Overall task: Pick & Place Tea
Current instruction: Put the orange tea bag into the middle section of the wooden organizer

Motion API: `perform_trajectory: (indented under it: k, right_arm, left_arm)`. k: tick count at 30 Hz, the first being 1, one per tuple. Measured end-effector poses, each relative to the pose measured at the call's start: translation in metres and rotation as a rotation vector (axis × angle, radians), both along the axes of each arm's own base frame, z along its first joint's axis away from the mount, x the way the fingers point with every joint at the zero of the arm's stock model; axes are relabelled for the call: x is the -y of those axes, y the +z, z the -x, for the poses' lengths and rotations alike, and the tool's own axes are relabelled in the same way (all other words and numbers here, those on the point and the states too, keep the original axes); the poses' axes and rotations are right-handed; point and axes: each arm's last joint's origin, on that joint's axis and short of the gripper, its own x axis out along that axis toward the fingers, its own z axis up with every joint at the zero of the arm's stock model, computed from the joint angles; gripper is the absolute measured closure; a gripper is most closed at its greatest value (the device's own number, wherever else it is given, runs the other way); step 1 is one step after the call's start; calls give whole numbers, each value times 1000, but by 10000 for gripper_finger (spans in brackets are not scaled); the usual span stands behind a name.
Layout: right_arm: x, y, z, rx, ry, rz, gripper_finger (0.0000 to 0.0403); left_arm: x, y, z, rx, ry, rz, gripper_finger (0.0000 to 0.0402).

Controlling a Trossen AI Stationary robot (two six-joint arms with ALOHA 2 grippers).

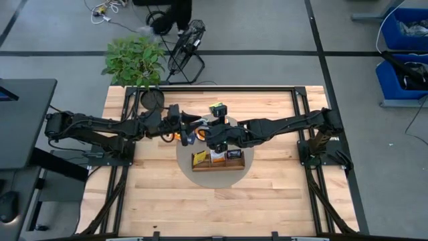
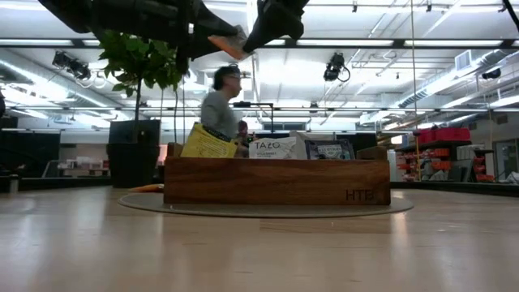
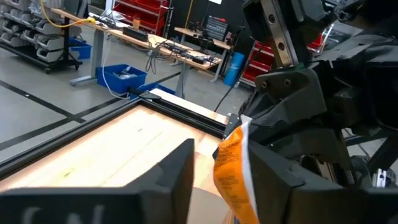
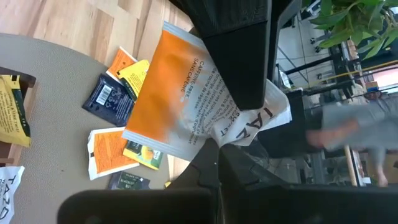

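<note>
Orange tea packet (image 4: 180, 99) hangs in the air above the round grey mat (image 4: 43, 81), its long axis tilted, one corner downward. The right pincer (image 4: 239, 118) is closed on this packet. The left pincer (image 3: 217, 171) stands partly open around the same packet's other edge; I cannot tell if it presses. Below lie loose packets (image 4: 115, 134), dark blue, orange and yellow. Nearby, the wooden tray (image 2: 276, 182) holds upright packets (image 2: 276, 148). On the desk (image 1: 267, 194) stands a plant (image 1: 134, 59), and behind the desk a person (image 2: 219, 109).
</note>
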Motion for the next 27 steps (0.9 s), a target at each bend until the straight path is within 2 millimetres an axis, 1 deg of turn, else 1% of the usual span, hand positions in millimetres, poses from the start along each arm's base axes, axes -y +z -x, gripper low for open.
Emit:
perform_trajectory:
  k: [5, 7, 8, 11, 14, 18, 20, 23, 27]
  right_arm:
    - [0, 0, 0, 13, -12, -16, 399]
    - [0, 0, 0, 17, -22, -29, 386]
    - [0, -1, 1, 12, -26, -33, 377]
    - [1, -2, 6, -21, -53, -22, 337]
    - [2, 2, 13, -32, -88, -27, 286]
    - [5, 14, 25, 7, -139, -84, 217]
    - [7, 22, 30, 43, -150, -120, 190]
    - [14, 36, 37, 103, -103, -252, 163]
    - [27, 49, 37, 179, 34, -495, 153]
  left_arm:
    - [1, 0, 0, -12, -27, -42, 348]
    - [1, 0, 0, -20, -33, -64, 382]
    - [1, 0, 0, -25, -32, -70, 390]
    - [1, -1, 0, -38, -32, -102, 395]
    - [3, -1, 0, -47, -33, -138, 398]
    - [10, -1, -1, -71, -5, -211, 398]
    - [16, 0, -1, -77, 4, -249, 399]
    - [24, 3, -1, -55, 2, -300, 399]
    - [32, 8, 0, -21, -4, -348, 399]
